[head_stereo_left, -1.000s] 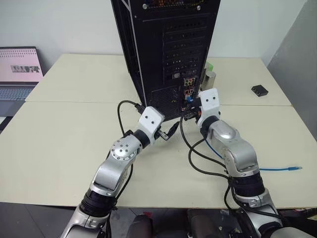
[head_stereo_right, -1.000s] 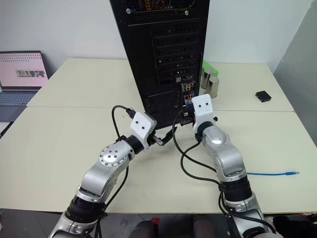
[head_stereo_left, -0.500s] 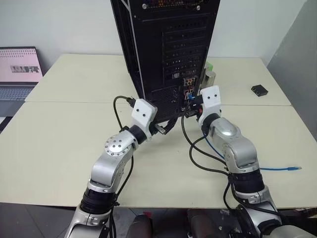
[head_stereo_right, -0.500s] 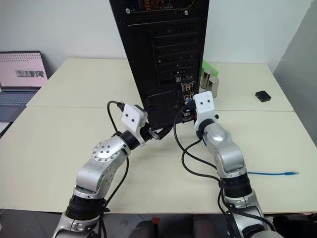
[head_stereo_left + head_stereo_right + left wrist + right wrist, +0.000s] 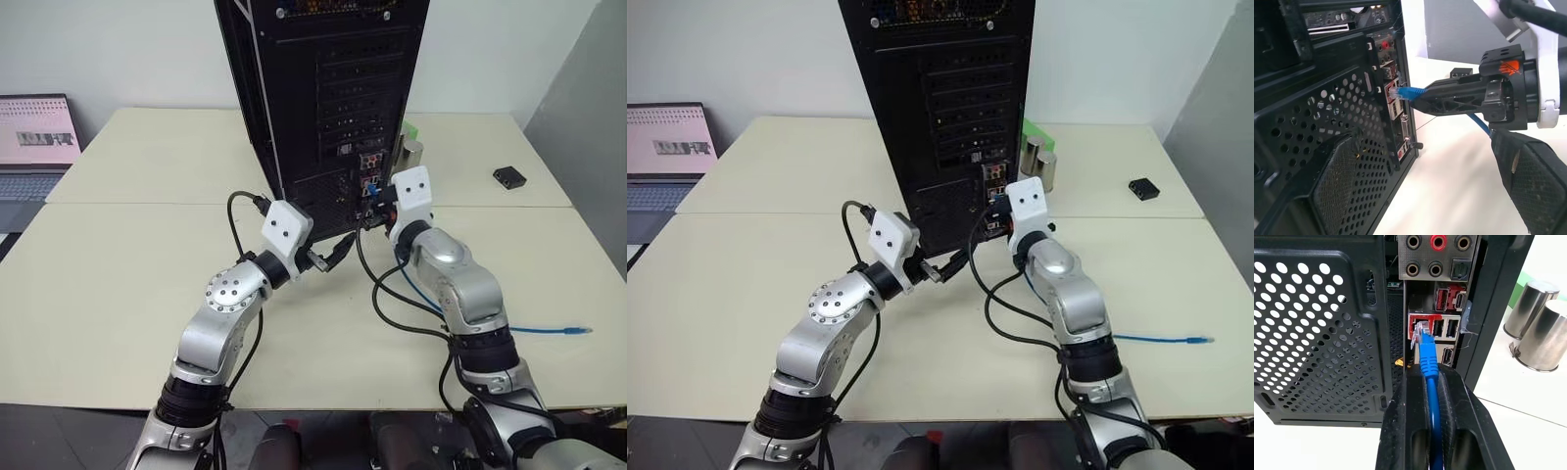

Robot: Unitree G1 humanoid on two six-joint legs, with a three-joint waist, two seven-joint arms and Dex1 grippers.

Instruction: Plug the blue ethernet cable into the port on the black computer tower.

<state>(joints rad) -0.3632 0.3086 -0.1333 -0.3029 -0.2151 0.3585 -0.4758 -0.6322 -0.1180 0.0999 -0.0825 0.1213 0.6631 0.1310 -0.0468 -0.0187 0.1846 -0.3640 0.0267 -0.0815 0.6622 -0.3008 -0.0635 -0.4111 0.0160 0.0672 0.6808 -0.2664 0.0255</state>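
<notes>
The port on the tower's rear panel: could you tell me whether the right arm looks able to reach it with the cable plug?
Probably yes: the right gripper holds the blue ethernet cable with its plug at the port, nothing between.

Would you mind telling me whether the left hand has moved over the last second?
Yes. The left hand has risen slightly, staying open.

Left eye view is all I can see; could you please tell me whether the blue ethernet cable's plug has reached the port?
Observer: In the right wrist view the clear plug has its tip at the mouth of the red-rimmed port; I cannot tell whether it is seated.
Operator: Thank you. How is it being held?
Observer: The right gripper is shut on the blue ethernet cable just behind the plug, with both fingers pointing straight at the port.
</notes>
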